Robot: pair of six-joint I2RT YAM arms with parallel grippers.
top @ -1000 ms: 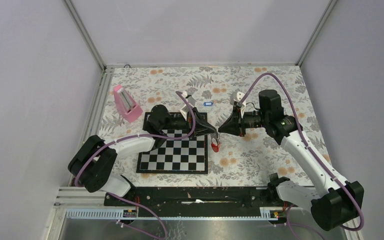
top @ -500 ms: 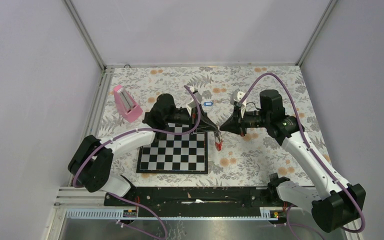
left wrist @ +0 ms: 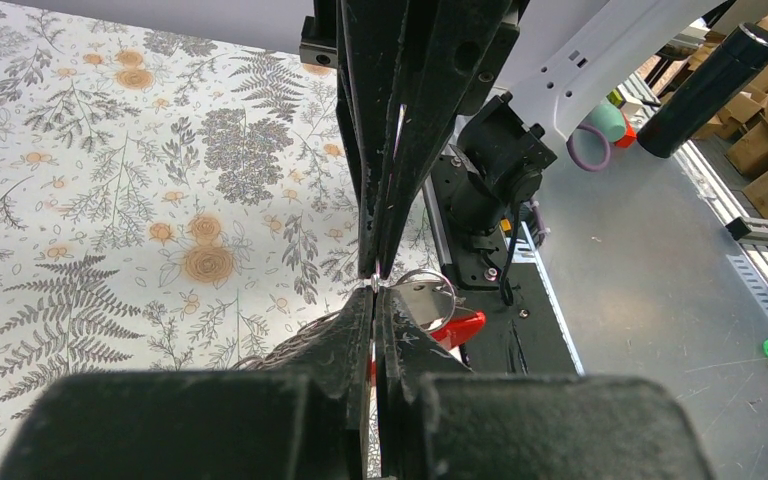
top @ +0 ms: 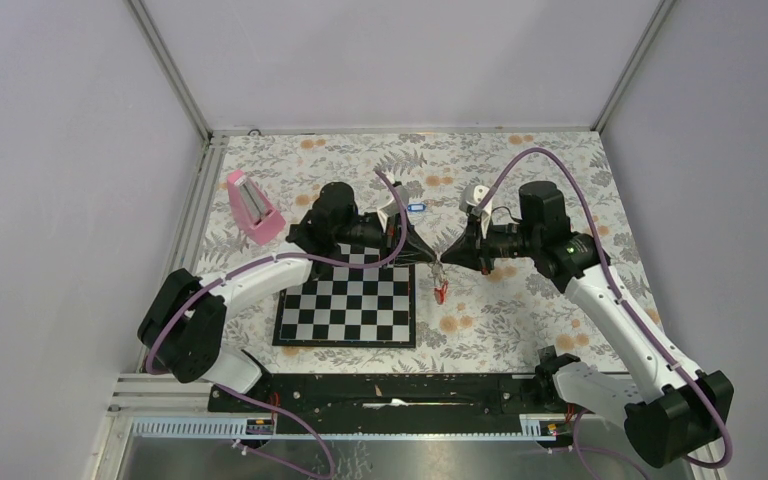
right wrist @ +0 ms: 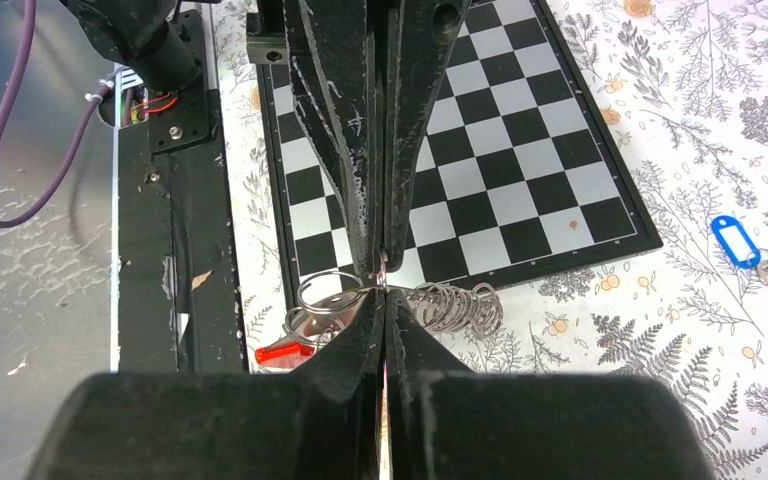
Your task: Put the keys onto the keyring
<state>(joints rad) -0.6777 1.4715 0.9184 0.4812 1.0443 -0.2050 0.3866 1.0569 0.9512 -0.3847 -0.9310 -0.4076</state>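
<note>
Overhead wide; opposed close wrist cams share key [left wrist: 457,327].

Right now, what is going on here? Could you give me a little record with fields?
left gripper: shut, pinching the keyring
right gripper: shut on the same ring, tip to tip with the left
red piece: hangs under the ring; key tag or fob, cannot tell
blue key: lies on the cloth, apart from both grippers
chessboard: flat beside the ring
pink block: far left, untouched
</note>
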